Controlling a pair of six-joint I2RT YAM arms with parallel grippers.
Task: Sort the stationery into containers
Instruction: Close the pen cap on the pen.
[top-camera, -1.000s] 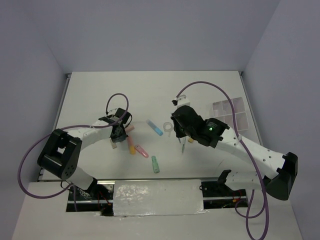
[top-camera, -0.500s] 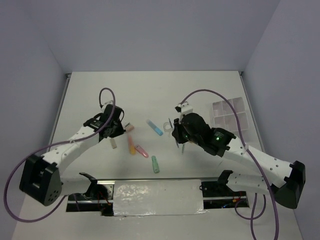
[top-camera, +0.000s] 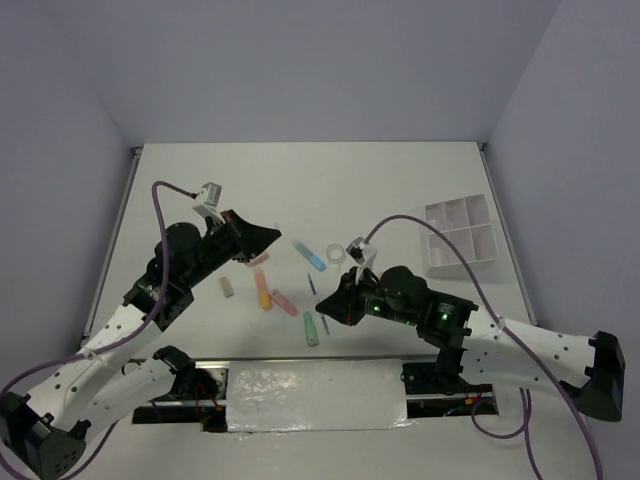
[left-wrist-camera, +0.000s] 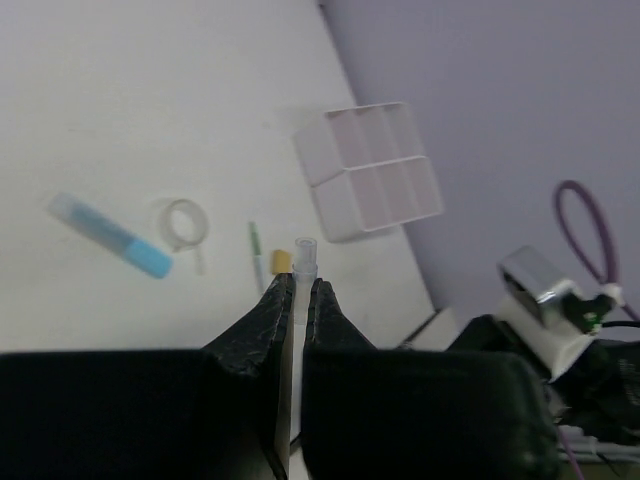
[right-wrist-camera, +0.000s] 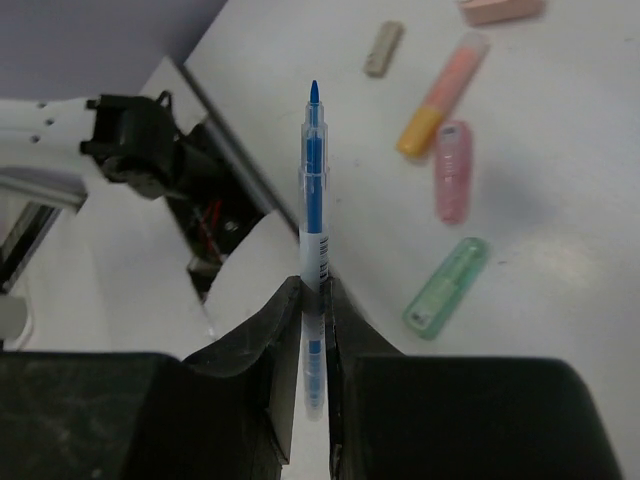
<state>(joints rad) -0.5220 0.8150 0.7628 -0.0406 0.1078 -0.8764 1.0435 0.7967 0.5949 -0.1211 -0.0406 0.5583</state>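
Here the right gripper (right-wrist-camera: 313, 290) pinches a thin blue pen (right-wrist-camera: 313, 190) tight, seen best by its wrist camera. Only the left wrist view shows the left gripper (left-wrist-camera: 300, 290) squeezing a thin clear pen (left-wrist-camera: 305, 256), and a thin green pen (left-wrist-camera: 254, 240) near the clear tape ring (left-wrist-camera: 186, 222). From above lie one blue marker (top-camera: 310, 256), one orange marker (top-camera: 264, 291), one pink marker (top-camera: 285, 302), one green marker (top-camera: 311, 328); the white boxed tray (top-camera: 448, 240) sits far right.
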